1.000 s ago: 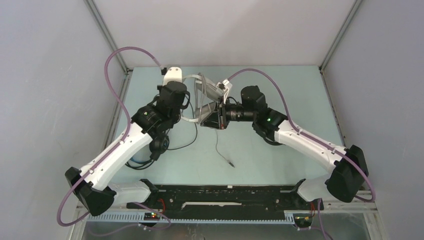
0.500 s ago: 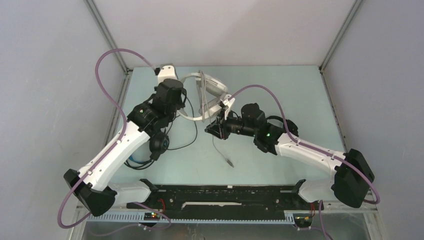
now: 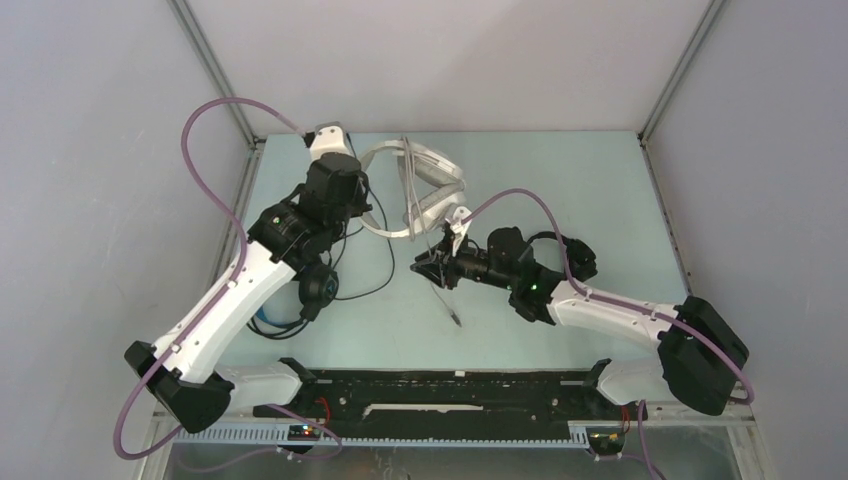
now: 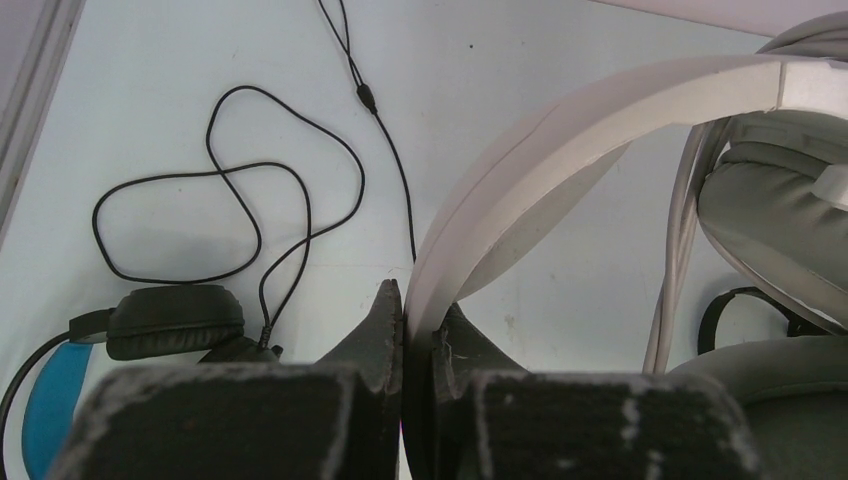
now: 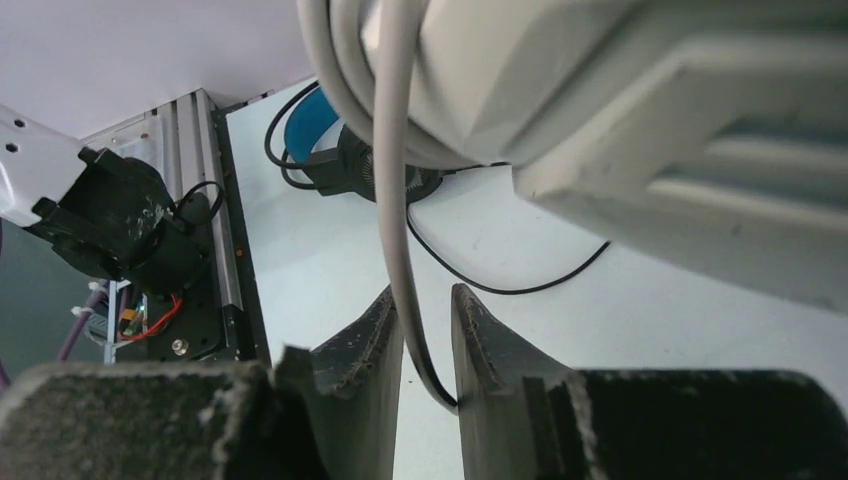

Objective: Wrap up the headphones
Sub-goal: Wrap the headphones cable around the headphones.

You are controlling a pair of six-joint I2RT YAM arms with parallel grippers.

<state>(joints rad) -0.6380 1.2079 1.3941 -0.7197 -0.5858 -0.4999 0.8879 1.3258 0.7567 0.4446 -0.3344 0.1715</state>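
The white-grey headphones [image 3: 432, 203] hang tilted above the back of the table, their headband [image 4: 560, 130] pinched between the shut jaws of my left gripper [image 4: 418, 325], which shows from above [image 3: 360, 212]. Loops of their grey cable [image 5: 392, 200] lie over an ear cup [image 5: 650, 120]. The cable's free end drops through my right gripper [image 5: 425, 305], just in front of the headphones [image 3: 428, 266]. These jaws stand slightly apart, wider than the cable, which rests against one finger. The cable's plug [image 3: 457, 322] lies on the table.
Black headphones with a blue headband [image 3: 318, 288] lie at the left under my left arm, ear cup [image 4: 175, 320] down, their thin black cable [image 4: 250, 180] looped on the table. A smaller black pair [image 3: 578, 252] lies by my right forearm. A black rail [image 3: 450, 395] runs along the near edge.
My right gripper has come away from the ear cup toward the near side, lower along the grey cable, and its jaws have parted. My left gripper has shifted the headphones slightly back.
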